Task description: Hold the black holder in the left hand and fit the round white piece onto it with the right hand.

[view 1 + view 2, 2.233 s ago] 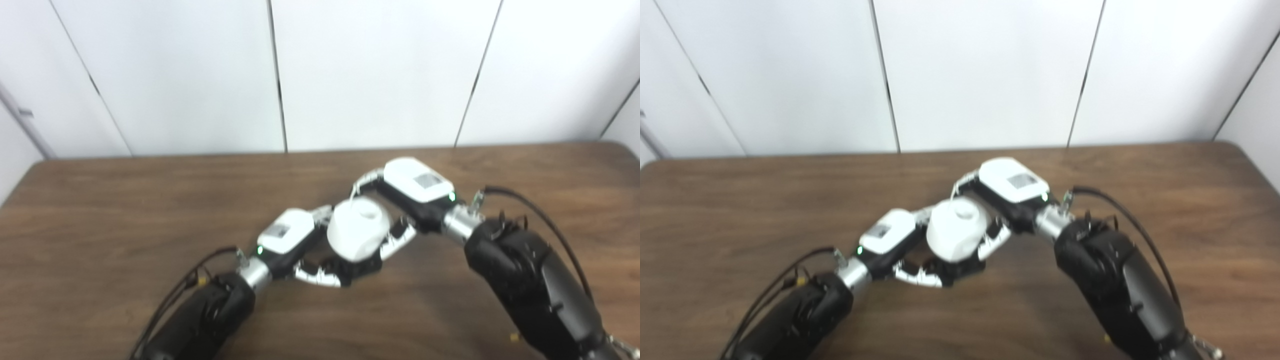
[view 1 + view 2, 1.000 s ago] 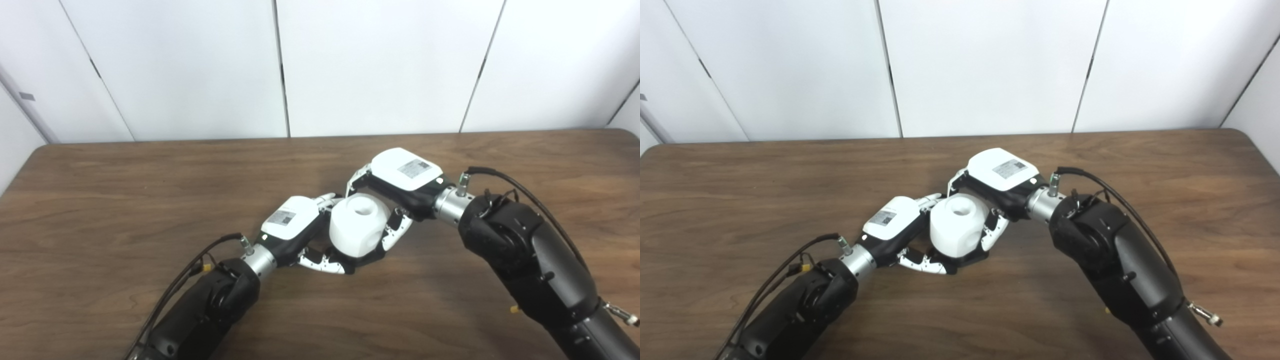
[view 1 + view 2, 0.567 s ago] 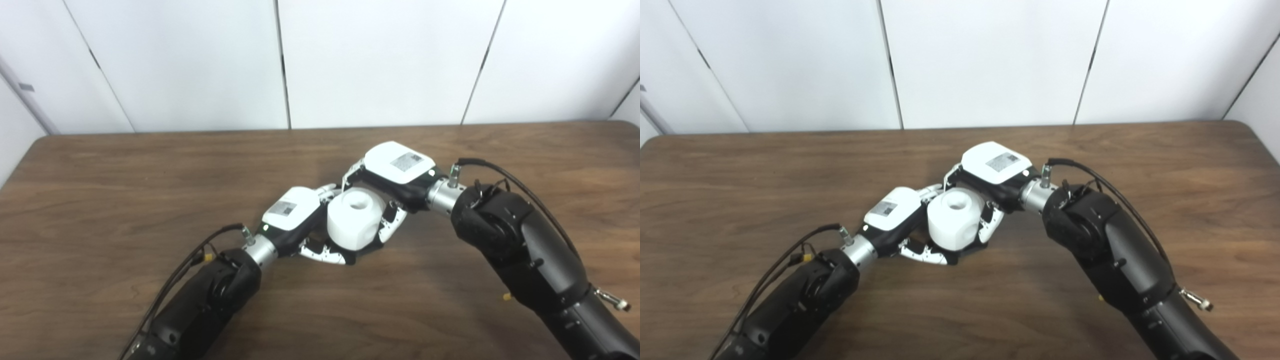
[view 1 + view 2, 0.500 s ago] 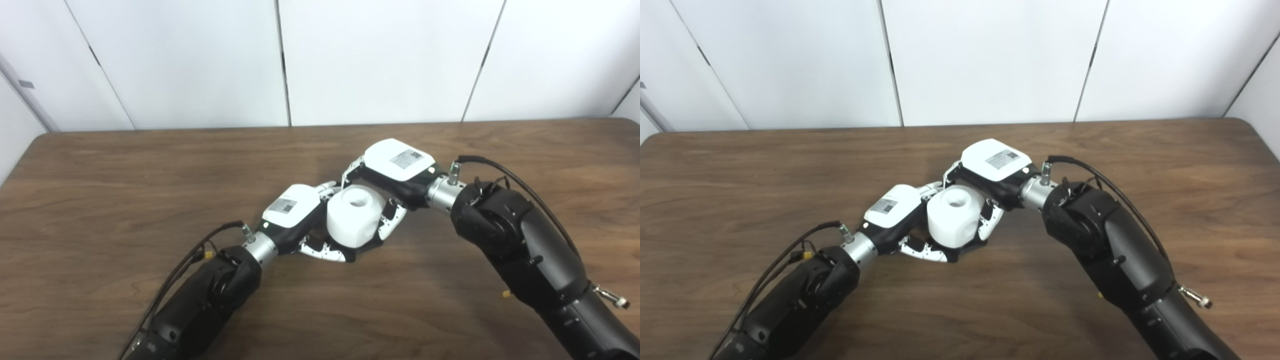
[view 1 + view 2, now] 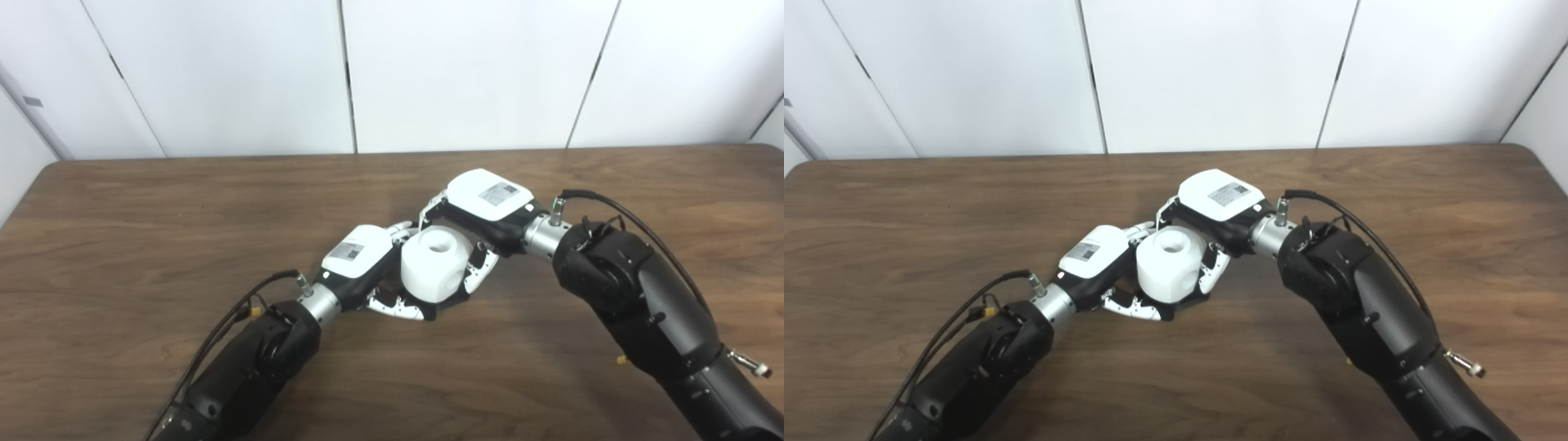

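The round white piece (image 5: pixel 433 263) has a hole in its top and sits on the black holder (image 5: pixel 442 304), of which only a dark edge shows beneath it. My left hand (image 5: pixel 367 269) comes in from the lower left, its fingers (image 5: pixel 398 308) curled under the holder. My right hand (image 5: pixel 487 211) comes in from the right and wraps the white piece from behind and the right side. The same group shows in the right eye view, with the white piece (image 5: pixel 1168 264) between the left hand (image 5: pixel 1093 263) and the right hand (image 5: pixel 1216 205). Everything rests low over the wooden table (image 5: pixel 122 233).
White wall panels (image 5: pixel 459 67) stand behind the table's back edge. Black cables (image 5: pixel 637 226) loop off the right forearm and off the left forearm (image 5: pixel 226 331). Nothing else lies on the table.
The camera has tilted, so the whole scene sits a little higher in the picture. Both hands keep the same hold on the white piece and the holder, lowered close to the table.
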